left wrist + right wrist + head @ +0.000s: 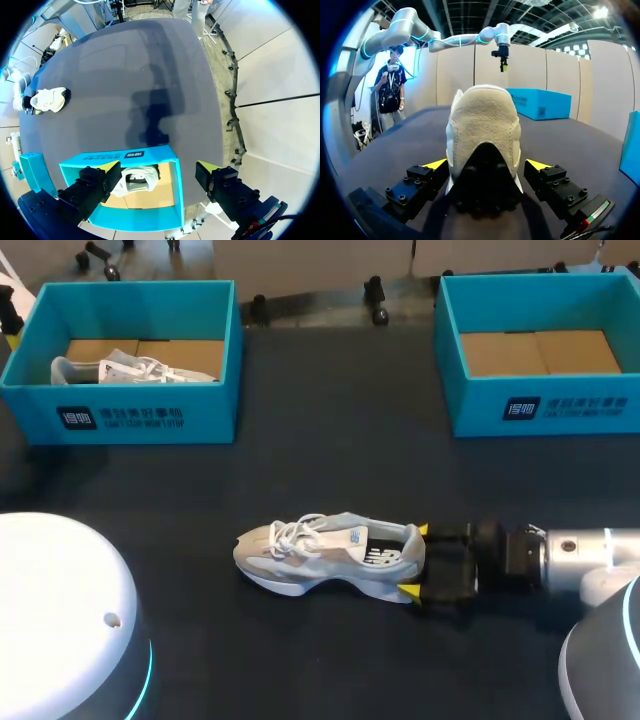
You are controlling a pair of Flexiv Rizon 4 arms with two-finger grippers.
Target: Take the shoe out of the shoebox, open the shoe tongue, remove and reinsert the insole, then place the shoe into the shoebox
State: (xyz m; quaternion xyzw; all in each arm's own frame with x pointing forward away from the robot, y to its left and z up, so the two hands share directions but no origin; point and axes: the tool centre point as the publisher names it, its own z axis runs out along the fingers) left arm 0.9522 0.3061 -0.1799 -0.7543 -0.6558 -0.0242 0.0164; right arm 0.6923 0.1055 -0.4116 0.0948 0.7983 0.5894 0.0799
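Note:
A grey-and-white sneaker (325, 555) stands upright on the dark table, toe to the left. My right gripper (415, 560) is open at its heel, one yellow tip on each side. In the right wrist view the heel (482, 130) sits between the open fingers (436, 164), with small gaps on both sides. My left gripper (157, 167) hangs open high above the left blue shoebox (172, 180), holding nothing. A second white shoe (137, 180) lies inside that box (130, 415).
An empty blue shoebox (540, 405) with a cardboard floor stands at the back right. The second shoe (130, 368) lies on the left box's cardboard floor. White robot bases (60, 620) fill the near corners.

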